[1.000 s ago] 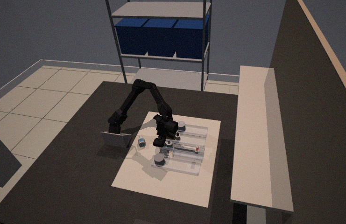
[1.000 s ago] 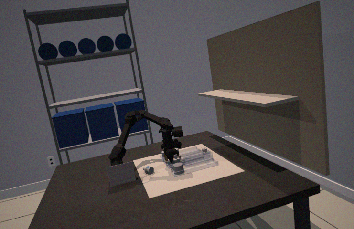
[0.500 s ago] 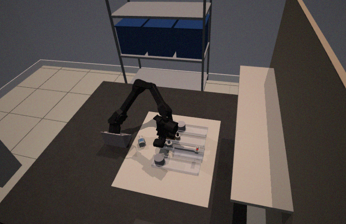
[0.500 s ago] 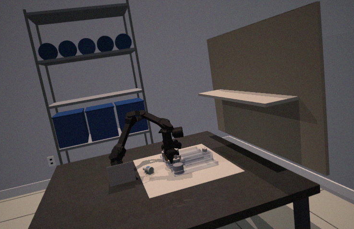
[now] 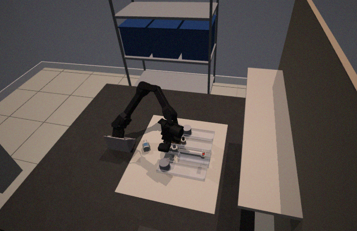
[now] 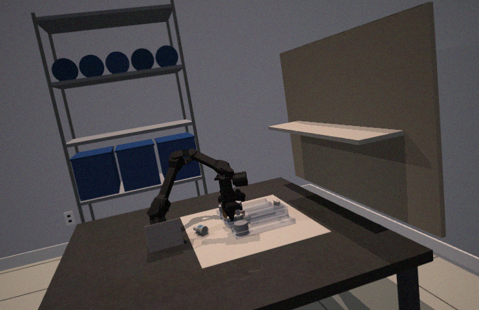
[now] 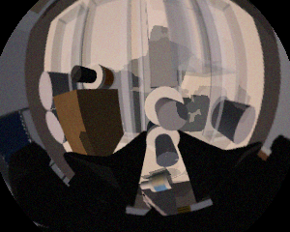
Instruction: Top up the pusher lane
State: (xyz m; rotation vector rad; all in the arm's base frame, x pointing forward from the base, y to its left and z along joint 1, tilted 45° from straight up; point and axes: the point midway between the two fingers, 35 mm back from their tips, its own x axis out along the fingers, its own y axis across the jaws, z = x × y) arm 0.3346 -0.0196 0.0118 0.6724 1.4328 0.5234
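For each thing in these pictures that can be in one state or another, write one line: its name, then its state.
Gripper: shut on a jar, at the front of the middle lane.
Held jar: upright, between the fingers.
Blue-banded jar: loose, lying on its side on the mat.
Pusher plate: near the front of its lane.
Grey jar: upright, front of the near lane.
Far grey jar: upright, front of its lane.

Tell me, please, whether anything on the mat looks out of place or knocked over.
One thing: a small blue-labelled jar lies tipped on its side on the beige mat, apart from the clear lane tray where the other jars stand upright. The gripper holds a jar at the tray's front.
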